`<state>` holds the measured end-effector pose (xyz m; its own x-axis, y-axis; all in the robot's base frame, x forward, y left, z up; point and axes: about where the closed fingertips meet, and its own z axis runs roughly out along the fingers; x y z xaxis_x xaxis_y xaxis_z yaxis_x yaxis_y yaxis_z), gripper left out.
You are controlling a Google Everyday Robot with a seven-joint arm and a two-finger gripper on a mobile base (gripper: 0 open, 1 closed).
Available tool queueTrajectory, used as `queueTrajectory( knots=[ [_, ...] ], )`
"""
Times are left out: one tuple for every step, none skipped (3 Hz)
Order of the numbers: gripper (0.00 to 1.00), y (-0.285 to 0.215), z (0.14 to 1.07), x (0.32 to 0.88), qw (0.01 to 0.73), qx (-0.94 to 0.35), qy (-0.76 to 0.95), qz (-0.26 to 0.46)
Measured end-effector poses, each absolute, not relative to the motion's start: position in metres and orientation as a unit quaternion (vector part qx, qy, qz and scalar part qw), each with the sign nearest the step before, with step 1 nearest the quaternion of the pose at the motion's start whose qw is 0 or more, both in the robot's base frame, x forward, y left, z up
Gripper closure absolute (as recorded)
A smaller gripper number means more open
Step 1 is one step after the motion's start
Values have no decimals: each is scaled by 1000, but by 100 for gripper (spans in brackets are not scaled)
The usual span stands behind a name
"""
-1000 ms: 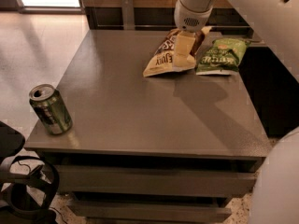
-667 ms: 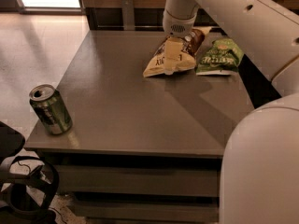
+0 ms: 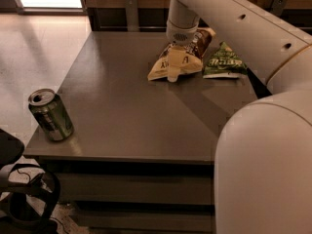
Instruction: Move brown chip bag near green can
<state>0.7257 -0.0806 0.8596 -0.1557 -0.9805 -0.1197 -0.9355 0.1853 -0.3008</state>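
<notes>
The brown chip bag (image 3: 161, 71), cream-yellow and dark brown, lies at the far middle of the grey table (image 3: 126, 111). My gripper (image 3: 178, 62) comes down from the white arm (image 3: 229, 13) and sits right on top of the bag, covering its middle. The green can (image 3: 50, 115) stands upright at the table's near left corner, far from the bag and the gripper.
A smaller green chip bag (image 3: 223, 62) lies just right of the brown one. My arm's large white body (image 3: 268, 165) fills the near right. A dark base with cables (image 3: 24, 194) sits on the floor at the lower left. A wooden wall stands behind the table.
The arm has swung left and down, so the gripper now sits on the brown chip bag. The bag, the green bag and the can have not moved.
</notes>
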Motion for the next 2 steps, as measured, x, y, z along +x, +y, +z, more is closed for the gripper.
queueTrajectory(
  knots=[
    [3,-89,834,735,143,-623,766,-64],
    [24,-88,834,734,142,-625,765,-65]
  ],
)
